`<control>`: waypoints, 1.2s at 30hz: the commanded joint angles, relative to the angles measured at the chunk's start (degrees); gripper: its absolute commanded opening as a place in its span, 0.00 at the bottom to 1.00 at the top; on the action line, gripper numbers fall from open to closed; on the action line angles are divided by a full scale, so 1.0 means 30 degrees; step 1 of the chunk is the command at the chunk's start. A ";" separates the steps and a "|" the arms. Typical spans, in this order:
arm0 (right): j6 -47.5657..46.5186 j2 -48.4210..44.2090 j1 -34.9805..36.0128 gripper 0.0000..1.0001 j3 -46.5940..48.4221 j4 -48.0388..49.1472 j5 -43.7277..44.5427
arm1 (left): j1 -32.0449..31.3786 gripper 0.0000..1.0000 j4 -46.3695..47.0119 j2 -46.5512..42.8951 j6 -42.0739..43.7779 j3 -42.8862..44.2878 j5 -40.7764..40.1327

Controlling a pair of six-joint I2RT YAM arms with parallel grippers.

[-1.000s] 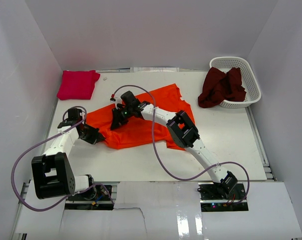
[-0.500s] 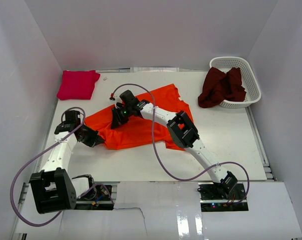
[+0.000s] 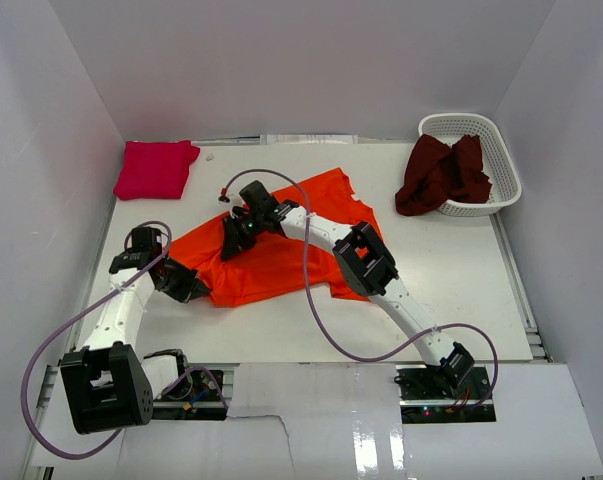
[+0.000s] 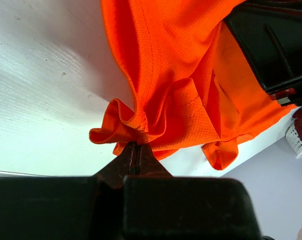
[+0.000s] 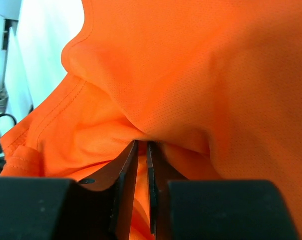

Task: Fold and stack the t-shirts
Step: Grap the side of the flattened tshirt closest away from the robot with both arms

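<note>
My left gripper [image 4: 135, 148] is clamped tight on a bunched edge of the orange t-shirt [image 3: 281, 250], at its near-left corner, low over the white table [image 3: 461, 280]. My right gripper [image 5: 141, 146] sits further back on the same shirt, near its left side, jaws down to a thin slit with a fold of cloth draped at the tips (whether that fold is truly nipped, I cannot tell). The shirt lies rumpled mid-table between the two. The magenta-pink t-shirt [image 3: 156, 168] rests folded at the far left corner; the maroon t-shirt [image 3: 441, 172] spills from the white basket [image 3: 503, 160] at far right.
</note>
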 commanded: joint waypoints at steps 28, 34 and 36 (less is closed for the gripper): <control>-0.2786 -0.9900 -0.3892 0.35 -0.6706 -0.1595 0.2988 | 0.1877 0.74 0.2554 0.3188 0.2630 0.3922 -0.0271; -0.4751 -0.8734 -0.4829 0.29 -0.4920 -0.3912 0.8506 | 0.1907 0.67 0.4871 0.5851 0.2453 0.4271 -0.1090; -0.4841 -0.8291 -0.5211 0.26 -0.4538 -0.4381 0.9267 | 0.1907 0.66 0.5076 0.6470 0.2512 0.4739 -0.1645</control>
